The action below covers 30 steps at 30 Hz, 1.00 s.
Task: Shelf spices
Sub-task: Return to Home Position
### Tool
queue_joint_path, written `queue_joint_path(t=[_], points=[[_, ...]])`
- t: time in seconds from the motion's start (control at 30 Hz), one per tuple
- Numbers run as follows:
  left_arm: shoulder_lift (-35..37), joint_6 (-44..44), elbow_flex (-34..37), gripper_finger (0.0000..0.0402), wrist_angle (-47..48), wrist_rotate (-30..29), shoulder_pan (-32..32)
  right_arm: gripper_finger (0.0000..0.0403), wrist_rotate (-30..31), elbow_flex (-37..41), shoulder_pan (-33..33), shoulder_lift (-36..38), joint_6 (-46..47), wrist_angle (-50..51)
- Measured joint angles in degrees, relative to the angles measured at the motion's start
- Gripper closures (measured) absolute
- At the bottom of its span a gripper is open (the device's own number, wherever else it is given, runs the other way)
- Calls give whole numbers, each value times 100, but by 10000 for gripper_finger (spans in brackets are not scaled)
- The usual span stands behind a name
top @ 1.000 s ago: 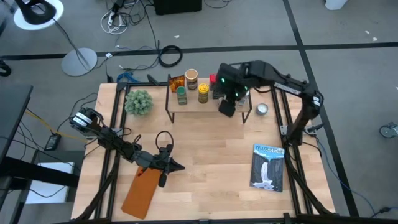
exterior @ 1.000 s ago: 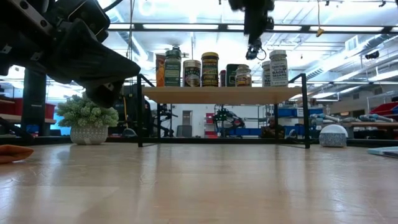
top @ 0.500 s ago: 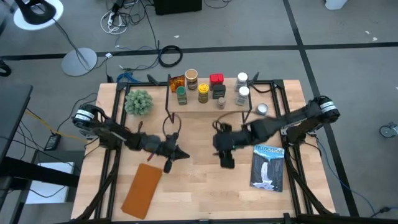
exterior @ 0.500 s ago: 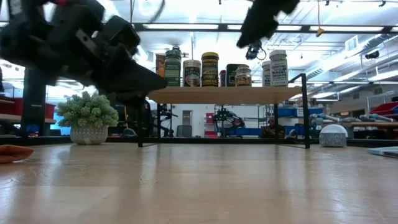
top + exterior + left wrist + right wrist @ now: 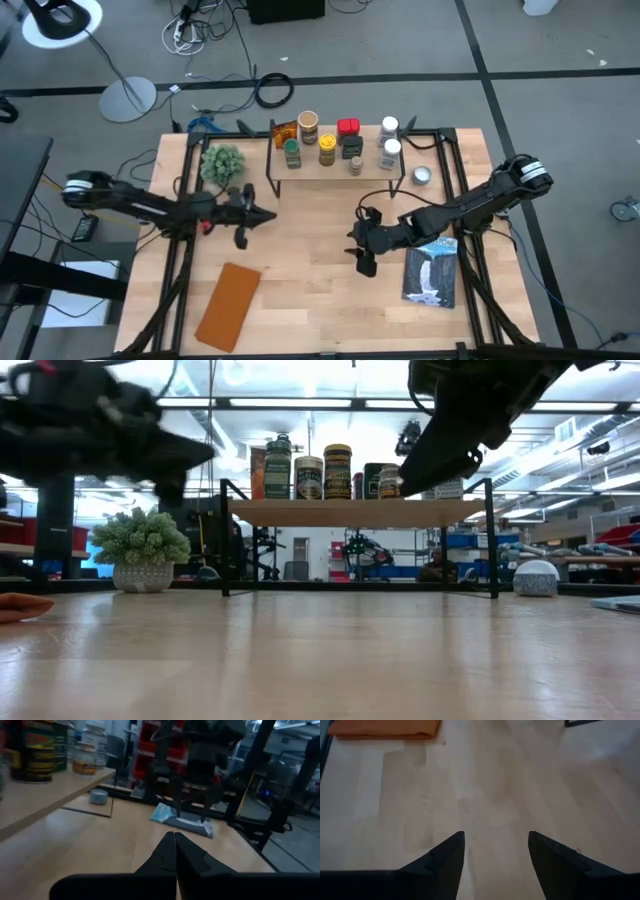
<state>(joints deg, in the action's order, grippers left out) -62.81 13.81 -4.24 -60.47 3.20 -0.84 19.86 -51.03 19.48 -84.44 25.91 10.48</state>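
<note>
The spices (image 5: 327,148) stand in a cluster on the shelf (image 5: 320,175) at the table's far side: an amber packet, a red tin, a black box and jars with tan, green, yellow and white lids. The low view shows them in a row (image 5: 337,470) on the board (image 5: 355,512). My right gripper (image 5: 352,242) hovers open over bare tabletop in front of the shelf's right half, with only wood between its fingers (image 5: 496,835). My left gripper (image 5: 270,215) is shut and empty (image 5: 175,837), level, near the shelf's left leg.
A potted green plant (image 5: 222,163) stands left of the shelf. A shallow silver tin (image 5: 421,176) sits right of it. A blue-and-white flat packet (image 5: 430,268) lies under my right arm. An orange flat piece (image 5: 228,305) lies at the near left. Black frame rails edge the table.
My right gripper has left the shelf's right end, coming down and toward the near edge to mid-table; the red tin, black box and white-lidded jars it hid now show on the shelf. My left gripper has swung toward the far edge and left, staying shut.
</note>
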Motion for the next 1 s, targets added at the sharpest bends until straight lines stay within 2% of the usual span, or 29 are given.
queue_joint_path(t=[0.07,0.17,0.4,0.6,0.8,0.9,1.0], points=[[497,7,370,401,26,-232,134,185,4,32,-2,-31,-2,-57],[1135,-82,373,401,950,-406,297,187,77,34,-16,-49,-63,-67],[2421,-781,379,401,1468,-761,546,186,432,164,-90,-42,-60,-166],[3740,-588,379,401,3737,-964,532,186,408,549,-117,-42,155,-538],[5371,-749,379,401,4888,-949,545,186,408,1061,-117,-44,153,-1478],[6261,-762,357,401,5910,-1003,536,187,406,1274,-117,-44,153,-1893],[6243,-742,141,401,6424,-1003,533,186,395,1389,-117,-44,148,-2094]])
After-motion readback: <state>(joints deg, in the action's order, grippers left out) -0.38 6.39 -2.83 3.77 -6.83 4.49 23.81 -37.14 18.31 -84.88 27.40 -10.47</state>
